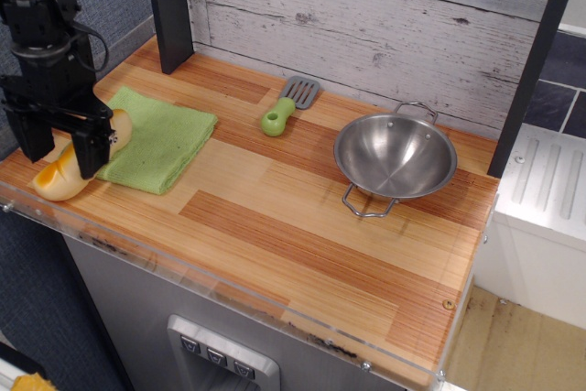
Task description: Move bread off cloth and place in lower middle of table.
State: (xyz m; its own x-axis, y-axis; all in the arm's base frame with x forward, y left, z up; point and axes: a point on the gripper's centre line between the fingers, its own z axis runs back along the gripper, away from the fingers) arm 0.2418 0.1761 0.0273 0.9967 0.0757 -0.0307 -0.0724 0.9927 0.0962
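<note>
Bread [66, 171] lying at far left of bench [302, 226], one end over the left edge of the green cloth [157, 137], other end near the bench's front-left corner. Gripper [60, 155] straddling the loaf, jaws spread to either side, not visibly clenched on it. Grasp step in hand, by the look of it. Next: close on the loaf, lift clear of the cloth, carry right toward the front middle of the bench, well short of the steel bowl [396, 157].

Striped wood surface [302, 226] carries green cloth [160, 139], bread [64, 176] at left edge, spatula [286, 105], steel wok [396, 157].
</note>
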